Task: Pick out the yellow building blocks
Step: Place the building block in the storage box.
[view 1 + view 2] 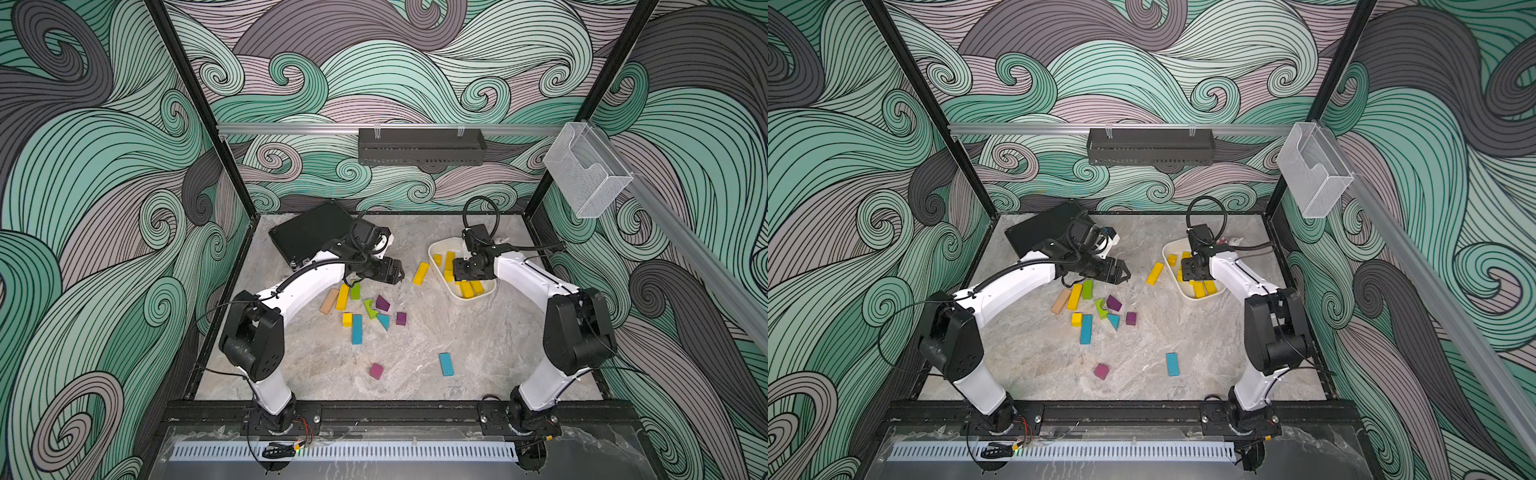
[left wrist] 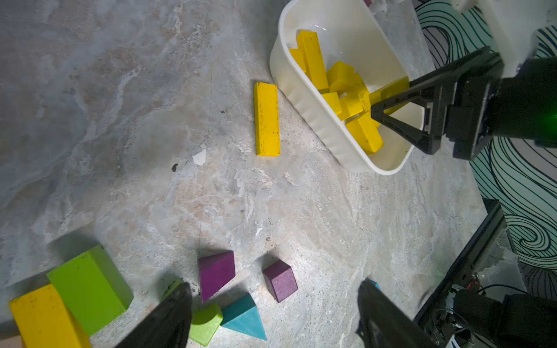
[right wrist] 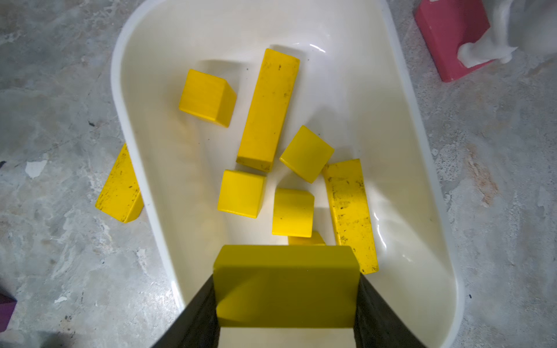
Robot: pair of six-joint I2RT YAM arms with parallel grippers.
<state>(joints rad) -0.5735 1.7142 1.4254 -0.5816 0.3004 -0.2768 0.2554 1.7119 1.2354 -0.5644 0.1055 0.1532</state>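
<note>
The right gripper (image 3: 286, 304) hangs over the white tub (image 3: 428, 168), clamped on a yellow block (image 3: 284, 289) for dropping among those already inside, while the left gripper (image 2: 274, 316), jaws apart and empty, hovers over the mixed pile, where yellow bar (image 1: 342, 296) and cube (image 1: 347, 319) remain.

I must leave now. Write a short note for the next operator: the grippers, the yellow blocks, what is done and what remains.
Right gripper: shut on a yellow block, above the white tub.
Left gripper: open, empty, over the mixed pile.
Done: several yellow blocks lie in the tub.
Left: release the held block; then the yellow bar beside the tub, the yellow bar in the pile and the small yellow cube.
</note>
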